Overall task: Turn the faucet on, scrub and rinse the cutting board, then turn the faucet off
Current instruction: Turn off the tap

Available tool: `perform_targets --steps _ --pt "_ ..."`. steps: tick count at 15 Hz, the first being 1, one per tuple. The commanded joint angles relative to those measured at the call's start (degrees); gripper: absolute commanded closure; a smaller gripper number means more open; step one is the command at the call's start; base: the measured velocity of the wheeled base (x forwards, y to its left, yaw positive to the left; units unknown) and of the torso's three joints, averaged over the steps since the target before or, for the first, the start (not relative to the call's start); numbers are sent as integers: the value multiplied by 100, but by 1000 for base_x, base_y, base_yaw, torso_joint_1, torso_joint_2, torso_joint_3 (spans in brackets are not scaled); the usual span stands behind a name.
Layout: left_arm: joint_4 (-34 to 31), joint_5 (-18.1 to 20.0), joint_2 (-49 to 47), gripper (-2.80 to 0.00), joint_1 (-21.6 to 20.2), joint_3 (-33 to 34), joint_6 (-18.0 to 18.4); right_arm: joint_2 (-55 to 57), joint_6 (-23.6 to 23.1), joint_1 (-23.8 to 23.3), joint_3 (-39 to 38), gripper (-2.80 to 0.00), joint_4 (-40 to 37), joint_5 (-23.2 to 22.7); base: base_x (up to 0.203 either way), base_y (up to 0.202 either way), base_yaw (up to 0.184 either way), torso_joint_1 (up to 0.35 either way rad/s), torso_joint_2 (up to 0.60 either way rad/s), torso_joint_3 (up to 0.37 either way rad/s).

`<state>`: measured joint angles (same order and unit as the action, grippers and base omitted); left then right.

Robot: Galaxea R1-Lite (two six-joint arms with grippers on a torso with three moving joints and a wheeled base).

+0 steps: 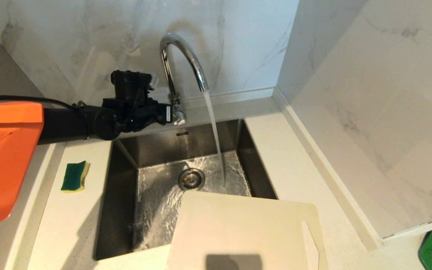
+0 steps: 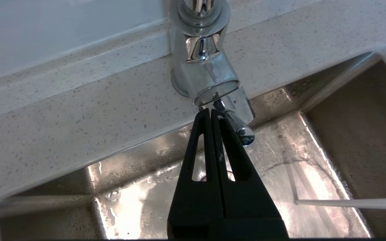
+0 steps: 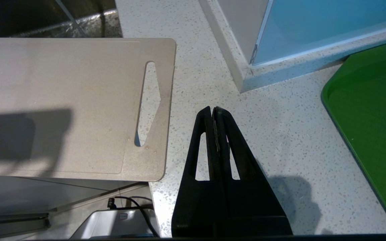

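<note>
The sponge [image 1: 75, 176] is lying on the worktop [image 1: 77, 221], well apart from the left gripper [image 2: 210, 112] and on the near side of it. That gripper's fingers [image 2: 202, 140] are pressed together on nothing, their tips sitting right at the lever [image 2: 238, 122] of the faucet [image 1: 180, 56], which is running into the sink [image 1: 148, 150]. The risk: the tips may be nudging the lever and cutting or surging the flow. The cutting board [image 1: 238, 225] is overhanging the sink's near edge, away from both grippers; splash or a clumsy grab could tip it in. The right gripper [image 3: 214, 110] is idling with fingers closed and empty, just beside the board's slot side.
</note>
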<state>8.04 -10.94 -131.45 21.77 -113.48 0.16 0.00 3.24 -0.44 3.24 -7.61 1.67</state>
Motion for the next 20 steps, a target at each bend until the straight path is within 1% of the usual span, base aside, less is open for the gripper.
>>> perform_targets --steps 1,2,4,5,8,11,14,20 --pt "-83 -171 23 0 2 17 2 0 1 0 1 0 -4 0 0 0 0 0 0 0" --pt "-198 -217 56 0 2 46 2 0 1 0 1 0 -4 0 0 0 0 0 0 0" --pt "-718 -247 141 0 9 91 -7 0 1 0 1 0 -4 0 0 0 0 0 0 0" --pt "-879 -232 171 0 17 80 -35 0 1 0 1 0 -4 0 0 0 0 0 0 0" --pt "-866 -198 172 0 55 45 -148 0 1 0 1 0 -4 0 0 0 0 0 0 0" --pt "-839 -198 139 0 55 36 -148 0 1 0 1 0 -4 0 0 0 0 0 0 0" --pt "-479 -146 76 0 77 18 -297 0 1 0 1 0 -4 0 0 0 0 0 0 0" --pt "-365 -101 32 0 90 9 -315 0 1 0 1 0 -4 0 0 0 0 0 0 0"
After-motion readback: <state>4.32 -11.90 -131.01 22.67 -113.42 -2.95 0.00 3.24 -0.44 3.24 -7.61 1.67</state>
